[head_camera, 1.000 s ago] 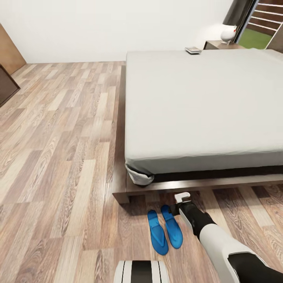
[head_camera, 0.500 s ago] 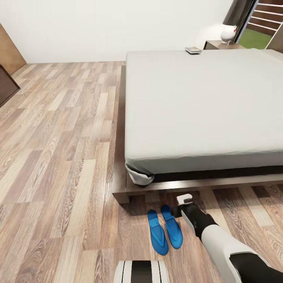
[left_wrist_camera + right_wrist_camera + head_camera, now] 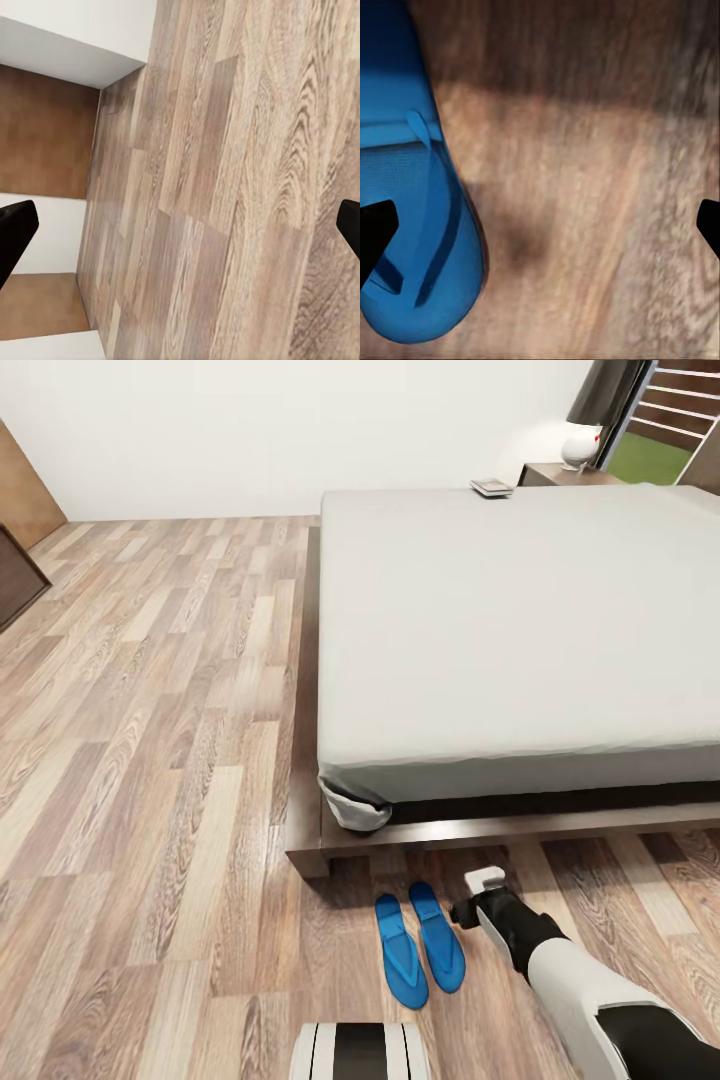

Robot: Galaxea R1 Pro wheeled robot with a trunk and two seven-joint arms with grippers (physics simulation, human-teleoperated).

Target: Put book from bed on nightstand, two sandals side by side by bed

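Observation:
Two blue sandals (image 3: 400,952) (image 3: 438,937) lie side by side on the wood floor, just off the corner of the bed (image 3: 520,620). My right gripper (image 3: 468,908) hovers low over the floor to the right of them, open and empty. In the right wrist view one sandal (image 3: 412,195) lies beside the open right gripper (image 3: 540,225), not between its fingers. The book (image 3: 491,487) rests on the far edge of the mattress, close to the nightstand (image 3: 560,474). My left gripper (image 3: 180,225) is open over bare floor planks.
A white ornament (image 3: 581,445) stands on the nightstand. A window (image 3: 665,430) is at the back right, and a dark cabinet (image 3: 18,582) sits at the left edge. Crumpled sheet (image 3: 355,812) hangs at the bed frame's corner. Open floor stretches left of the bed.
My right gripper has drifted to the right, away from the sandals, and a little back toward me. The sandals and the book have stayed put.

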